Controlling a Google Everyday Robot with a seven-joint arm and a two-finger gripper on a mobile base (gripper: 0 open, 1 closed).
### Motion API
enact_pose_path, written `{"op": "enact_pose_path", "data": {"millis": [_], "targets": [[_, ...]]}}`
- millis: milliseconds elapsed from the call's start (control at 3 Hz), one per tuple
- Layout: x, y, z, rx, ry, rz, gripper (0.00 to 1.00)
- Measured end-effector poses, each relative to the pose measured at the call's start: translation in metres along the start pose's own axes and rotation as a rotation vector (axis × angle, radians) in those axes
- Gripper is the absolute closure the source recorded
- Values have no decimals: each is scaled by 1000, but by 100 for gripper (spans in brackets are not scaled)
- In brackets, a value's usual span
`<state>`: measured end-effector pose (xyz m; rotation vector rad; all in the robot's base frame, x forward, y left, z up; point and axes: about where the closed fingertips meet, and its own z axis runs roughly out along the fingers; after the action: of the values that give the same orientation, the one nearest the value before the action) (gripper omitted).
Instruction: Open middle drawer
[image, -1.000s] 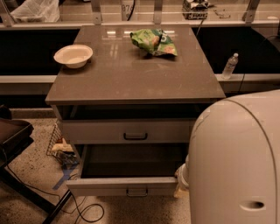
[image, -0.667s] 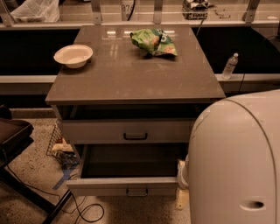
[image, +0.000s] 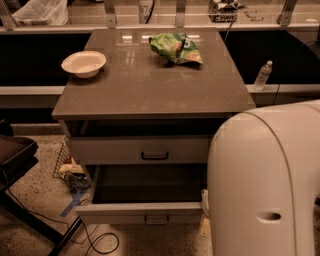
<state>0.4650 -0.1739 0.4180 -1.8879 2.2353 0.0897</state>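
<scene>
My arm's white shell (image: 270, 185) fills the lower right and hides my jaws behind it, so I cannot tell whether they are apart or together. A small pale part shows at the shell's left edge, just beside the right end of the pulled-out drawer. I cannot tell what that part is.

The middle drawer (image: 120, 212) stands well out from the cabinet, low in the picture. Its light front faces me with a small bar handle (image: 156, 218) at centre, and its inside lies in shadow. Above it, the upper drawer (image: 110, 150) sits nearly flush, its dark handle (image: 154, 155) also centred, with a dark gap between it and the counter (image: 150, 95).

On the counter, a pale bowl (image: 83, 63) sits upright near the back left. A crumpled green bag (image: 175, 48) lies at the back centre, well apart from the bowl; its print is too blurred to read. A clear bottle (image: 262, 75) stands on the ledge to the right of the counter, its label unreadable.

On the floor to the left, a wire basket (image: 67, 162) leans by the cabinet, with blue tape (image: 72, 200) and a dark cable (image: 97, 240) nearby.
</scene>
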Motion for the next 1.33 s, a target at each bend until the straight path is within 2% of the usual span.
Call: {"op": "enact_pose_path", "data": {"millis": [333, 667, 1000, 1333], "targets": [[7, 20, 7, -60, 41, 41, 40], [11, 52, -5, -102, 121, 95, 64], [10, 53, -10, -104, 124, 96, 87], [10, 53, -12, -103, 124, 97, 100]]}}
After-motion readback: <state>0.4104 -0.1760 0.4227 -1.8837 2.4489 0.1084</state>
